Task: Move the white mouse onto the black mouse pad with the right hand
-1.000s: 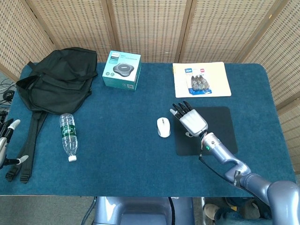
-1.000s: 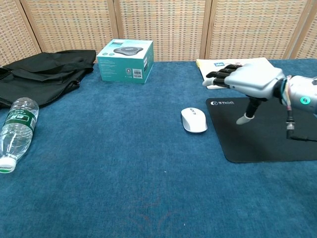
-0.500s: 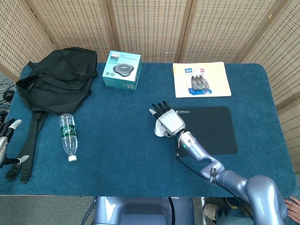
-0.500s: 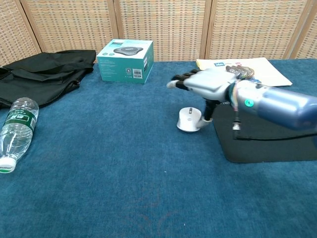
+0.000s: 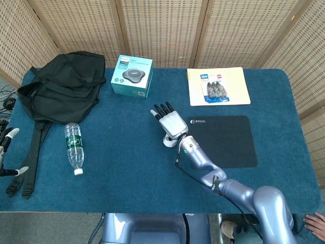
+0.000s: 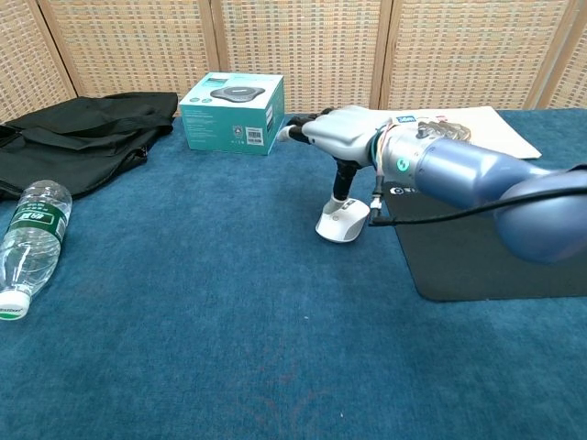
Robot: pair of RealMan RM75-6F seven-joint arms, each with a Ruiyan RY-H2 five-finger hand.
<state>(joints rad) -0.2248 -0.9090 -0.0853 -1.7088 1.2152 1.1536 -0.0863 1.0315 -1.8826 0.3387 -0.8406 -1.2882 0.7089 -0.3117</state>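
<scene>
The white mouse (image 6: 341, 222) lies on the blue cloth just left of the black mouse pad (image 6: 486, 247), apart from its edge. My right hand (image 6: 335, 128) hovers over the mouse with fingers stretched out flat toward the left and its thumb (image 6: 344, 181) pointing down onto the mouse's top. From the head view the right hand (image 5: 170, 122) covers most of the mouse (image 5: 168, 141), and the mouse pad (image 5: 223, 140) lies to its right. My left hand (image 5: 6, 152) sits at the far left table edge, fingers apart, holding nothing.
A black bag (image 5: 61, 86) lies at the back left, with a teal box (image 5: 132, 75) beside it. A water bottle (image 5: 74, 147) lies at the left. A booklet with a blister pack (image 5: 217, 85) sits behind the pad.
My right hand swept left from above the pad to over the mouse. The mouse slid a little to the left, away from the pad. The left hand stayed put.
</scene>
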